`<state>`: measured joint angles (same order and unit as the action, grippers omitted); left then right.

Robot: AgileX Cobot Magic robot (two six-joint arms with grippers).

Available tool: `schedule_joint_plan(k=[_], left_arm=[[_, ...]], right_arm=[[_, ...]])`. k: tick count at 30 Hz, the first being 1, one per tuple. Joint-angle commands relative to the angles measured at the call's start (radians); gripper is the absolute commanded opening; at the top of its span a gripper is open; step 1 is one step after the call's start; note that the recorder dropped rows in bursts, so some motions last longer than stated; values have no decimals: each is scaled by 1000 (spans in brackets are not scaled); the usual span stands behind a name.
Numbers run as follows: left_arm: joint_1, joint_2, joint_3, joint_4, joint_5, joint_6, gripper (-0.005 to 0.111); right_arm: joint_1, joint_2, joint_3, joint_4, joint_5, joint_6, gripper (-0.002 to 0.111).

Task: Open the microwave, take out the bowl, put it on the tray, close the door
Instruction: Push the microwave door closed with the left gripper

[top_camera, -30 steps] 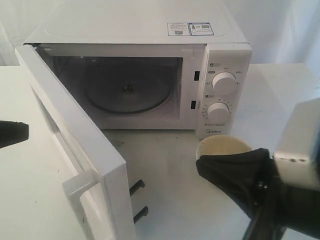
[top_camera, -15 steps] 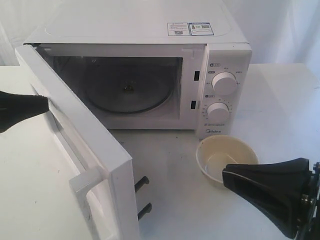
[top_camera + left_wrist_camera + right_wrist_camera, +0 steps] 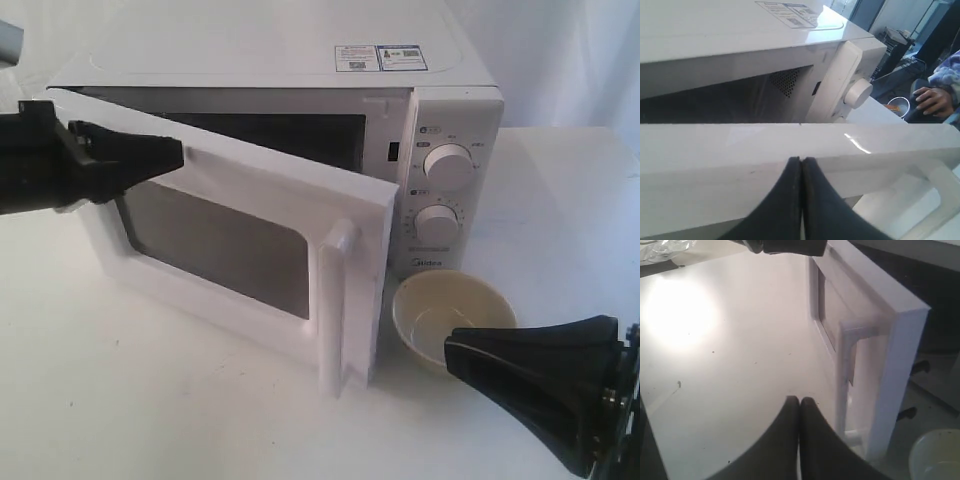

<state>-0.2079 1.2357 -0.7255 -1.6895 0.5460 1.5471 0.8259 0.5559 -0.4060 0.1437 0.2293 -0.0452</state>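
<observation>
The white microwave (image 3: 270,60) stands at the back, its door (image 3: 262,182) half swung in, dark window and bar handle (image 3: 336,300) facing me. My left gripper (image 3: 178,155) is shut with nothing in it, its tip against the door's outer face near the top edge (image 3: 790,142). The cream bowl (image 3: 440,300) sits on the table in front of the control panel. My right gripper (image 3: 452,352) hangs just in front of the bowl, shut and empty. The right wrist view shows the bowl (image 3: 937,455) beside the door's edge (image 3: 900,350). No tray is in view.
Two round knobs (image 3: 447,167) sit on the panel right of the door. The white tabletop (image 3: 120,380) stretches left and front of the microwave. A person's hand (image 3: 931,99) rests beyond the table's far side in the left wrist view.
The door has swung from wide open to half closed as my left gripper moved right against it. My right gripper backed off the bowl a second ago, then stayed still.
</observation>
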Motion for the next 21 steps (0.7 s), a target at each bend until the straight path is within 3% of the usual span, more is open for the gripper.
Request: schedule_joint_plan(k=[1, 8, 21], left_arm=[[-51, 49, -69, -30, -58, 31, 0], [-56, 67, -105, -31, -73, 45, 0], [-56, 149, -126, -55, -72, 137, 0]], right_arm=[[5, -4, 32, -1, -45, -2, 0], [5, -4, 81, -1, -152, 1, 0], [5, -4, 81, -1, -155, 5, 0]])
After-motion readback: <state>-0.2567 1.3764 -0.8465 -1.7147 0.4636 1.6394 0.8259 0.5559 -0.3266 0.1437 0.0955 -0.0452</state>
